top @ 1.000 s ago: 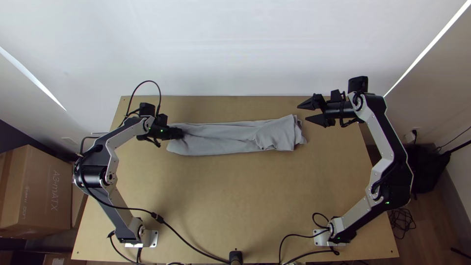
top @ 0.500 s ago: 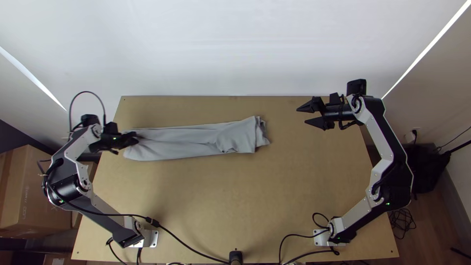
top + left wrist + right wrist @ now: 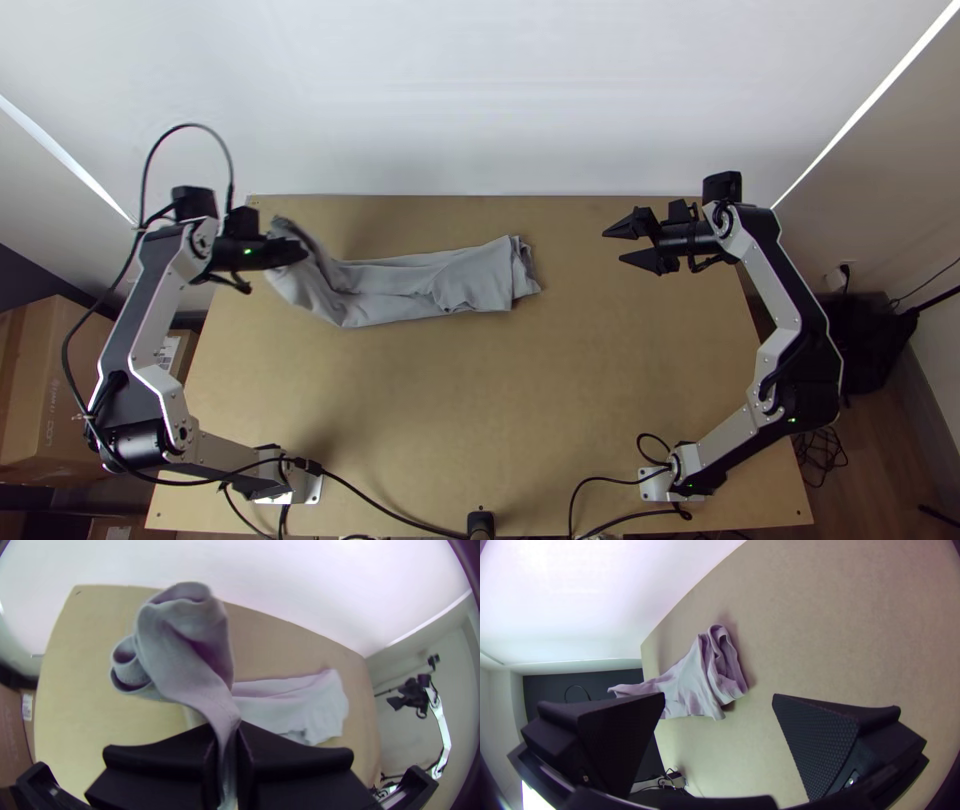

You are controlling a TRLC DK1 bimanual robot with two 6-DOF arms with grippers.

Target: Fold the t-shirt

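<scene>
The t-shirt [image 3: 460, 280] lies in a long, rumpled strip near the desk's [image 3: 450, 420] far edge, its left end raised, pinched in the left claw [image 3: 298, 252], inside the left edge. The right arm [image 3: 783, 290] bows out past the right edge, right claw [image 3: 612, 247] wide, pointing left.

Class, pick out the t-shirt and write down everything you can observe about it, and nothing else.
The t-shirt is light grey, soft-looking cloth, gathered into a long, narrow strip of several layers with lengthwise creases. Its one end is pinched in the left gripper and raised, with loose folds and hem-like edges drooping beside it. The rest lies wrinkled on the far half of the wooden table, ending in uneven, stacked edges that point towards the right gripper, which does not touch it.
</scene>
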